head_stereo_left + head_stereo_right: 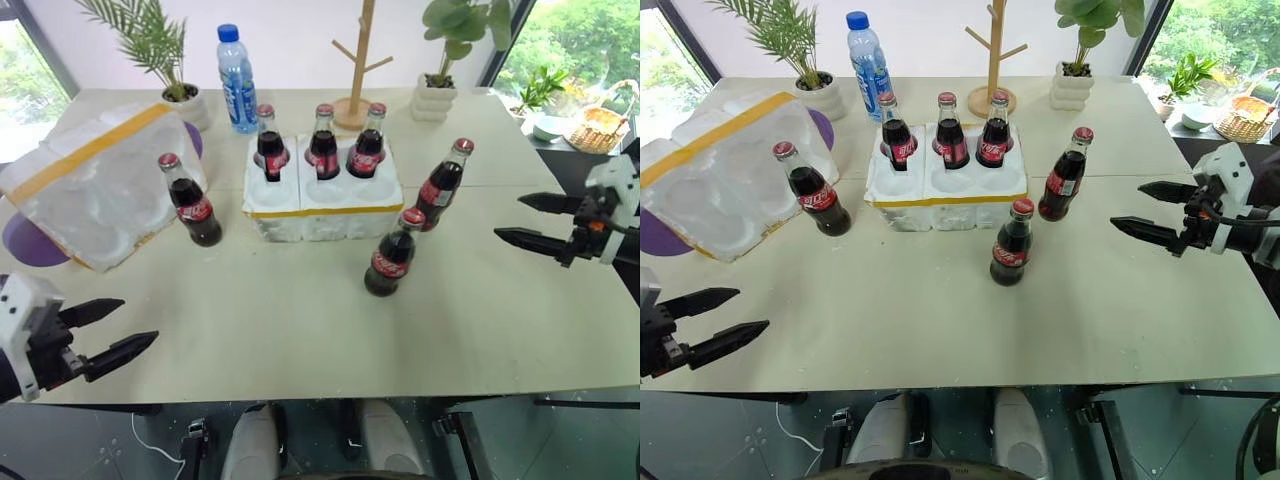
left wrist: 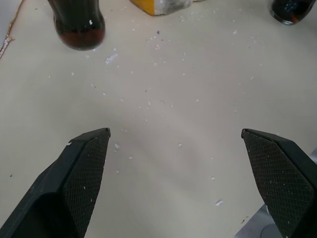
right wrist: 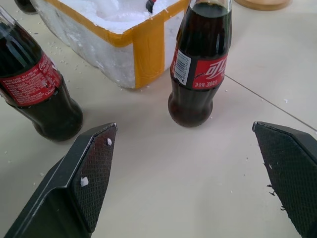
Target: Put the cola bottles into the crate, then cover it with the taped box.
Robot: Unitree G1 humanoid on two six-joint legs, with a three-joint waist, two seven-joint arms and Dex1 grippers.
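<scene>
Pale and dusted with white crumbs, the bench (image 1: 300,340) carries everything between two hands held wide and empty. At the near left corner the left hand (image 1: 112,327) is seen with its fingers spread. Toward the right edge the right hand (image 1: 533,220) is likewise spread, pointed at two loose cola bottles: one (image 1: 392,254) just in front of the crate (image 1: 322,206), another (image 1: 443,185) beside the crate's right end. A third loose bottle (image 1: 190,201) is stood between the crate and the taped box (image 1: 95,180), which is lying tilted near the left edge. Three bottles (image 1: 322,143) are already seated in the far row; the near wells appear vacant. The right-end bottle is best taken at its body, kept upright, and lowered straight into a near well. Behind, a water bottle (image 1: 237,80) and potted plants (image 1: 170,50) are lined along the far edge.
</scene>
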